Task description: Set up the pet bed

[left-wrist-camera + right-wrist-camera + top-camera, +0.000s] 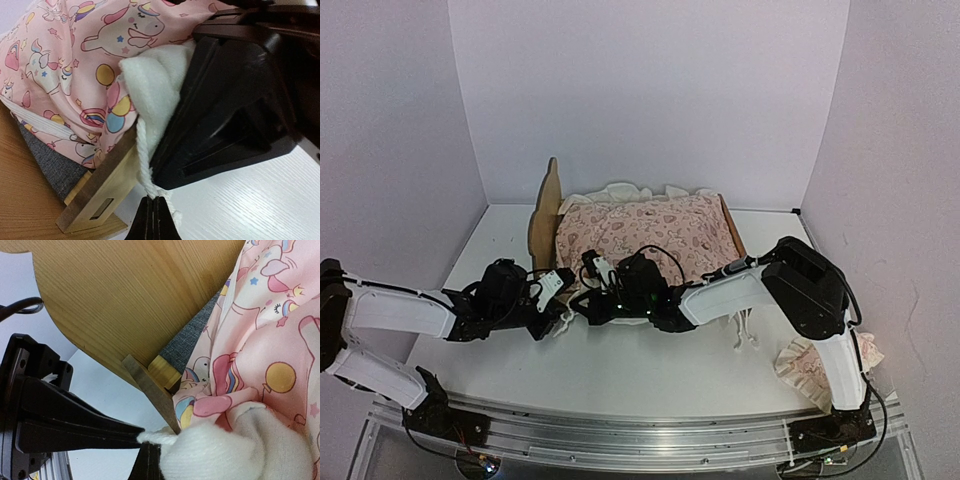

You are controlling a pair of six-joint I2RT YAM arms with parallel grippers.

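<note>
- The white table (pixel 620 370) carried the pet bed (pixel 546 215) at the middle of its far edge, headboard to the left.
- The pink unicorn cover (pixel 650 232) lay over the bed.
- My right gripper (pixel 149 465) was closed at the bed's near left corner, against the cover's fleecy white corner (pixel 225 455); I could not tell whether it pinched it.
- My left gripper (pixel 154 220) was fully closed, pinching the white cord (pixel 143 150).
</note>
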